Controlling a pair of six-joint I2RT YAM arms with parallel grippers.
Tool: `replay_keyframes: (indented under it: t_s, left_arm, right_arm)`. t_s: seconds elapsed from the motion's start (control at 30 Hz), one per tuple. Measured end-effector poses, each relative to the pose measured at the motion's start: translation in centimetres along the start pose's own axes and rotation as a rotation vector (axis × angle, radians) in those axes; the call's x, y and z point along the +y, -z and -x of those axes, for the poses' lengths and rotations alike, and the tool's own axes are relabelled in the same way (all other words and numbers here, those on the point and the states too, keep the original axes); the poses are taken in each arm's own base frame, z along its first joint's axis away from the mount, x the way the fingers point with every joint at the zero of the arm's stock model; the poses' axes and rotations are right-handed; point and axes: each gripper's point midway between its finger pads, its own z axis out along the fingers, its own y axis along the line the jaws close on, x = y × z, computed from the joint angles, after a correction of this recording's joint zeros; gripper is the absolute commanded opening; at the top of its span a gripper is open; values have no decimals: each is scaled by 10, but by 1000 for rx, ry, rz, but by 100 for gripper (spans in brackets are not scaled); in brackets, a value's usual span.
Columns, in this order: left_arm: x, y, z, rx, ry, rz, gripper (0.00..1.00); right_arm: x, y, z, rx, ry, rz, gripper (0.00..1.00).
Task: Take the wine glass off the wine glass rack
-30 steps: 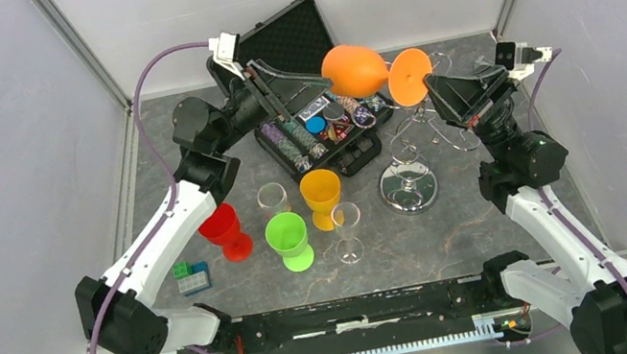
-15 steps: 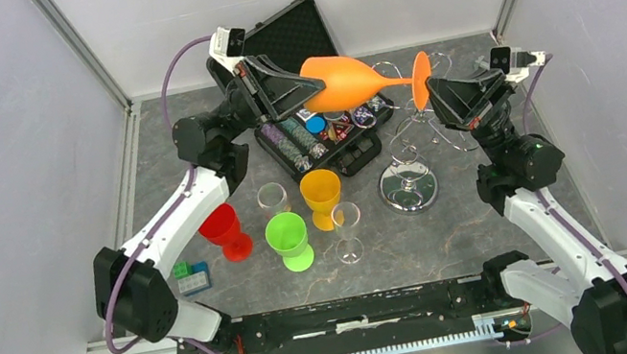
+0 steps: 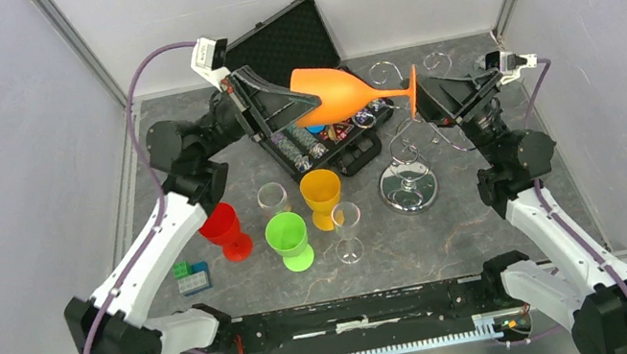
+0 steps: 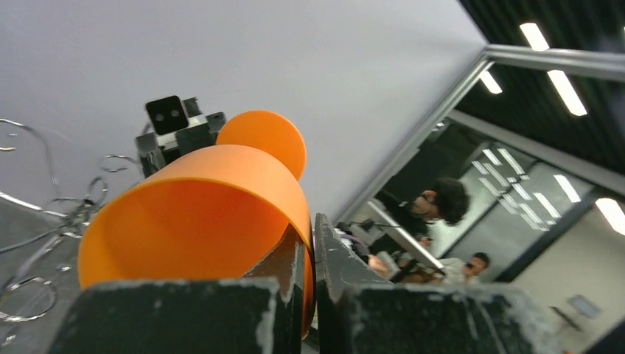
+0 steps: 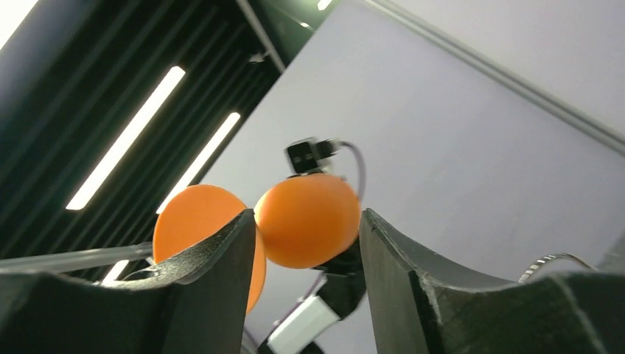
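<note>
Item: orange wine glass, off the wine glass rack and carried on its side in the air. The bowl points left and the foot right, above the open black chip case and the rack's curled hook arms. Holding: the left pincer is clenched on the rim of the bowl, with the wall nipped between its two fingers, as the left wrist view shows. The right pincer is parted, its jaws standing apart at the foot end and gripping nothing. Hazards, as judged: (1) the glass hangs from a narrow pinch on a smooth curved wall with its whole length reaching sideways, so its weight could lever it down or slide it out, dropping it onto the case or the rack. (2) If the right pincer draws back at an angle, a jaw could catch the foot and twist the glass in the left grip. (3) A low swing could knock the foot against the hook arms or the case lid. (4) Setting down among the coloured cups on the bench risks toppling one, since they stand close together. Whether the wall flexes under the clench cannot be told.
</note>
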Motion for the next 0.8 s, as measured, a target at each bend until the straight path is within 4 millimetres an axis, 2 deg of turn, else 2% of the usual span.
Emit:
replay_keyframes:
  t_s: [0.1, 0.2, 0.33, 0.43, 0.57, 0.7, 0.8]
  left_arm:
    - [-1, 6, -1, 5, -90, 101, 2]
    - [-1, 15, 2, -2, -188, 224, 2]
    - [0, 40, 11, -7, -344, 448, 2]
    - [-3, 65, 22, -4, -468, 624, 2]
    - [-7, 116, 34, 5, -606, 896, 2]
    - [-4, 169, 25, 79, -645, 1128, 2]
    - [3, 198, 11, 156, -617, 1251, 2]
  right_arm:
    - [-16, 0, 2, -5, 55, -88, 63]
    - [-24, -1, 3, -4, 119, -147, 64]
    - [-31, -2, 8, -8, 203, -214, 65]
    - [-37, -2, 11, -11, 256, -261, 65]
    - [-42, -1, 17, -21, 324, -315, 70]
    - [-47, 2, 23, -32, 385, -365, 72]
    - [-48, 1, 28, -33, 434, -404, 73]
